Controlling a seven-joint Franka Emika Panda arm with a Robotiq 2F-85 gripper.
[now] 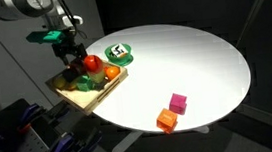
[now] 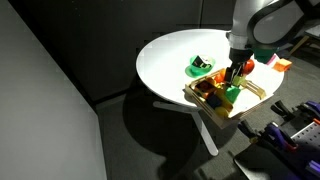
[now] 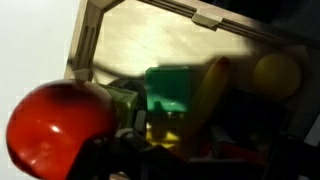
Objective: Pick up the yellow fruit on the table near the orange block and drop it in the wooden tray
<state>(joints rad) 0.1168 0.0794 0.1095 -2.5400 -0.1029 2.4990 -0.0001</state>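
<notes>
My claw [image 1: 73, 60] hangs low over the wooden tray [image 1: 61, 90] at the edge of the table [image 1: 184, 51], placed there for the drop. The yellow fruit [image 3: 275, 72], as I judge that round shape, lies inside the tray near a red fruit [image 3: 60, 120]. Nothing yellow lies beside the orange block [image 1: 165, 119]. My claw is released, not clenched.

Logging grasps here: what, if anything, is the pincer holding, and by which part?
Nothing: the pincer sits low over the wooden tray, and its jaws are fully open.
</notes>
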